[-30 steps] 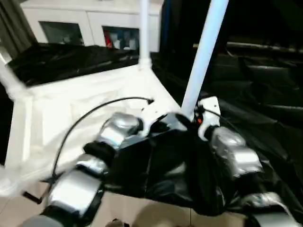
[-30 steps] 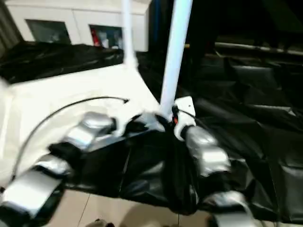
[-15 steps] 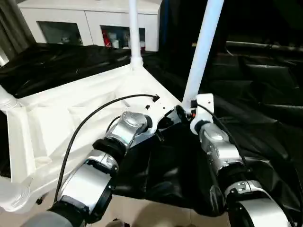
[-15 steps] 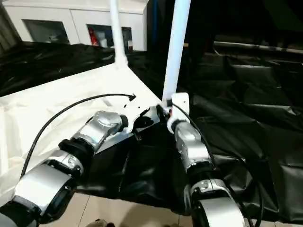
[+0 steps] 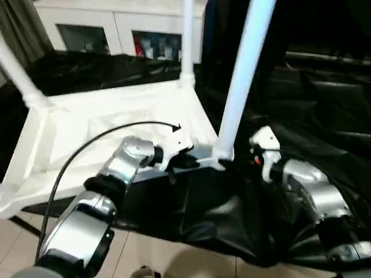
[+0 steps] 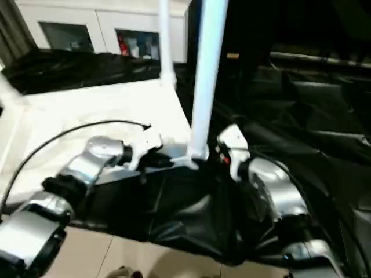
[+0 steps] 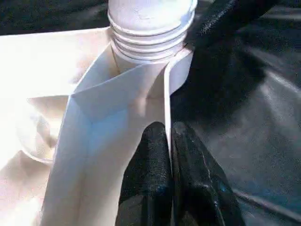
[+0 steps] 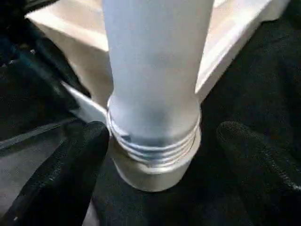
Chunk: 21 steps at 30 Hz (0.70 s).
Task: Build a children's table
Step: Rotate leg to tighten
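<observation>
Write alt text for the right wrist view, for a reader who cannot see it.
A white table leg stands upright in the tabletop's corner socket, thread rings showing at the joint. The right gripper is open, its black fingers on either side of the leg without touching it, over black sheeting.

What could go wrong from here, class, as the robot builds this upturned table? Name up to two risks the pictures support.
1. The right gripper stands open around the near leg, whose threads show above the socket: it may be only partly screwed in and could lean.
2. The left gripper pinches just the thin rim of the tabletop, so it may slip.
</observation>
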Motion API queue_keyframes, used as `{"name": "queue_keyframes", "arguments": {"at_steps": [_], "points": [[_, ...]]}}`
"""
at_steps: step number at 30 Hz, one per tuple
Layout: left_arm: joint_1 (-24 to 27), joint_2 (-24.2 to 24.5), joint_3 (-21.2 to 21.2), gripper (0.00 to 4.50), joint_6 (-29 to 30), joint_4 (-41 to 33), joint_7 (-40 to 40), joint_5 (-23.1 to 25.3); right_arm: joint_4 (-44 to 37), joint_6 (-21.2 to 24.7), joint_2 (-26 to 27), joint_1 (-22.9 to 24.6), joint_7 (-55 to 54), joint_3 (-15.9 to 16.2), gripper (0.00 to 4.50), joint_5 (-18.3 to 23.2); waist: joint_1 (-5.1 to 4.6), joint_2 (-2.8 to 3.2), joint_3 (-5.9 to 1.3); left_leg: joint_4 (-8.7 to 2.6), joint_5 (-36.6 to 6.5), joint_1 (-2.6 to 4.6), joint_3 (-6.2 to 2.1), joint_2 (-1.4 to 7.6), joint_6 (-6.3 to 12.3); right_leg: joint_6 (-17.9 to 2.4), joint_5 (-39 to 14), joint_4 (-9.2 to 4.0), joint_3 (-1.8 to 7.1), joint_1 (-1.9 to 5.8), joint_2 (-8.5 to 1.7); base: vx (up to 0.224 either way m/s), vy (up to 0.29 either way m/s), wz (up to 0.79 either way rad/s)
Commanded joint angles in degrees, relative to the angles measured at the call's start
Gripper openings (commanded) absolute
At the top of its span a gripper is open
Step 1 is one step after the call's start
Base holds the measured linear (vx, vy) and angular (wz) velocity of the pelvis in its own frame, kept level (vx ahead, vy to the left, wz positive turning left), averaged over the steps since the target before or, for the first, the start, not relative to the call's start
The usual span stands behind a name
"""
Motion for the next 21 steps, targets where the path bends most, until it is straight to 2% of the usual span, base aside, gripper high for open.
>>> {"name": "queue_keyframes", "arguments": {"at_steps": [1,3,5,9,11,13,21], "points": [[0.0,0.2,-0.3,0.00,-0.7,-3.8,-2.7,-1.4,-3.0,1.3,-0.7,0.4,2.1,0.6,4.07,1.0,0.01,-0.85,-4.37,-3.95,-12.4,1.04,-0.19,1.29,3.39,-13.9,-10.6,-4.15,2.09,2.99,-2.98,0.000,0.000,0.00],[0.5,0.5,-0.3,0.00,-0.4,-4.8,-3.6,-1.6,-4.9,2.9,-0.7,0.6,2.7,0.8,4.07,1.9,0.10,-0.79,-4.49,-3.90,-10.7,0.87,-0.29,1.34,3.90,-14.2,-7.5,-3.67,2.07,3.18,-2.83,0.000,0.000,0.00],[0.8,0.6,-0.4,0.00,-0.5,-5.1,-4.1,-1.6,-5.0,3.2,-0.5,0.2,3.0,0.9,4.07,1.9,0.14,-0.71,-4.57,-3.79,-10.1,0.93,-0.22,1.31,4.14,-14.4,-6.1,-3.56,2.04,3.04,-2.82,0.000,0.000,0.00],[1.0,0.6,-0.4,0.00,-0.5,-5.1,-4.3,-1.5,-4.5,3.0,0.1,-0.3,3.6,0.5,4.07,1.9,0.25,-0.73,-4.56,-3.80,-10.4,0.97,-0.21,1.27,3.83,-14.6,-6.5,-3.61,2.04,3.03,-2.90,0.000,0.000,0.00],[1.1,0.6,-0.3,0.00,-0.3,-5.3,-4.3,-1.5,-3.9,2.7,0.2,-0.6,3.7,0.6,3.73,1.7,0.24,-0.75,-4.52,-3.87,-10.7,1.02,-0.23,1.30,3.59,-14.5,-7.1,-3.67,2.04,2.99,-2.91,0.000,0.000,0.00],[1.3,0.7,-0.2,0.00,-0.1,-5.7,-4.2,-1.3,-3.5,2.8,0.1,-0.8,3.7,0.7,3.68,1.2,0.18,-0.88,-4.47,-3.88,-11.2,1.05,-0.18,1.25,3.37,-14.3,-7.9,-3.80,2.05,2.98,-2.87,0.000,0.000,0.00],[1.7,0.9,0.0,0.00,0.5,-6.4,-4.2,-1.2,-3.3,3.1,0.4,-0.8,4.0,0.0,2.87,1.3,0.25,-0.84,-4.53,-3.80,-10.4,0.99,-0.19,1.21,3.38,-13.9,-7.6,-3.71,2.10,3.01,-2.89,0.000,0.000,0.00]]}}
